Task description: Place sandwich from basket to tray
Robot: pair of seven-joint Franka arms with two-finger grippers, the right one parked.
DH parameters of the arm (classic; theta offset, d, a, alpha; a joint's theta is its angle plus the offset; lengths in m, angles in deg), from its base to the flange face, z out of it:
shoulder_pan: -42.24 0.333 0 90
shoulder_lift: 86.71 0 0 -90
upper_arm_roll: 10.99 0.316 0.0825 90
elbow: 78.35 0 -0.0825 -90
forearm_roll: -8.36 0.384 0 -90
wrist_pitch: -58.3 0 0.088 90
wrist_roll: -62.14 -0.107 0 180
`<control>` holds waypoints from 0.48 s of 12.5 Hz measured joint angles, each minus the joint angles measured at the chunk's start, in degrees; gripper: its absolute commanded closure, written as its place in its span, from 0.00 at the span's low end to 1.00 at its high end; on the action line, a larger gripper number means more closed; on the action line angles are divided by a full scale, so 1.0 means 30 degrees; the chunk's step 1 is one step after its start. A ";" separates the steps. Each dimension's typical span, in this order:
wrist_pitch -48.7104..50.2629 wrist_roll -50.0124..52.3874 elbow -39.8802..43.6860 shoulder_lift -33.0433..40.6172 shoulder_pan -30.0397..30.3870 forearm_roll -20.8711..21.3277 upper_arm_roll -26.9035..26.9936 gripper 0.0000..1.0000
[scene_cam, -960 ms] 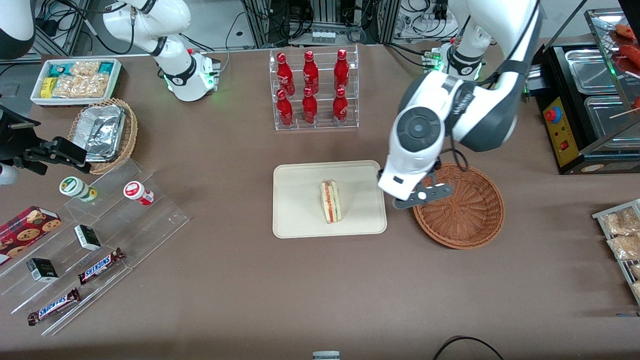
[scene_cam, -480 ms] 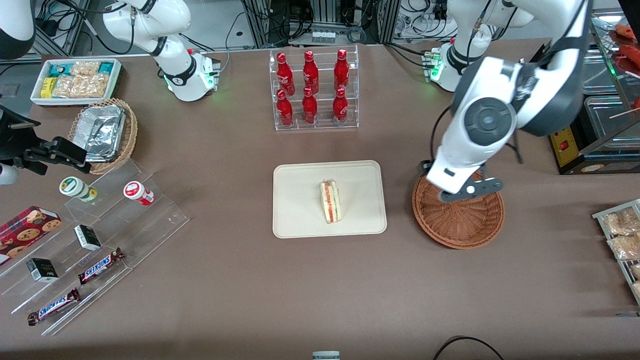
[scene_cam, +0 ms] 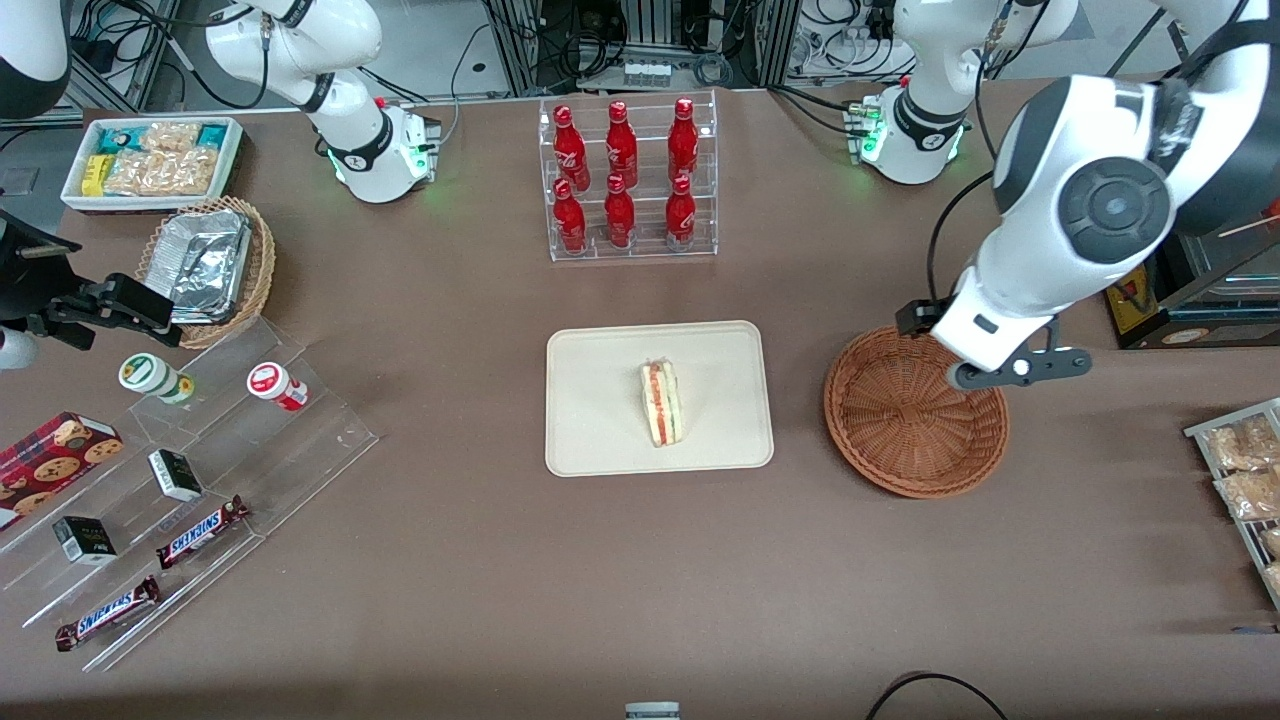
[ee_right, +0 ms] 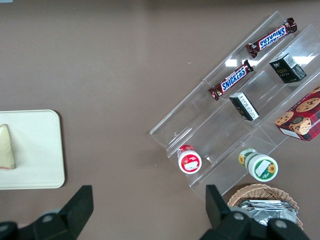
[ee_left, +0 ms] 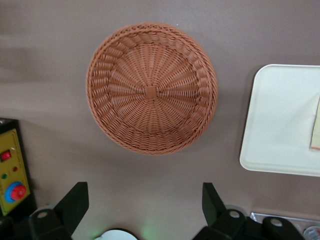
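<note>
The sandwich (scene_cam: 660,403), a pale wedge with red and green filling, lies on the cream tray (scene_cam: 600,430) near its middle. An edge of the sandwich (ee_left: 316,125) shows on the tray (ee_left: 280,120) in the left wrist view. It also appears (ee_right: 6,147) in the right wrist view. The reddish-brown wicker basket (scene_cam: 915,425) stands beside the tray toward the working arm's end, with nothing in it (ee_left: 151,94). My gripper (scene_cam: 975,345) hangs high over the basket's rim, on the side farther from the front camera. It is open (ee_left: 144,202) and holds nothing.
A clear rack of red bottles (scene_cam: 625,180) stands farther from the front camera than the tray. A black box with a yellow control panel (scene_cam: 1125,270) and snack packets (scene_cam: 1245,470) sit at the working arm's end. Acrylic steps with candy bars (scene_cam: 180,470) lie toward the parked arm's end.
My gripper has swung away from the tray's edge, across the basket toward the working arm's end, and risen. The sandwich has stayed put on the tray.
</note>
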 measured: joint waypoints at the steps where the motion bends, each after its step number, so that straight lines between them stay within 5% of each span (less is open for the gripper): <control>1: 0.0623 -0.0743 0.0006 0.0428 0.0330 -0.0029 0.0010 0.00; 6: 0.4599 -0.4728 0.0852 0.2316 0.0750 -0.0942 0.1956 0.00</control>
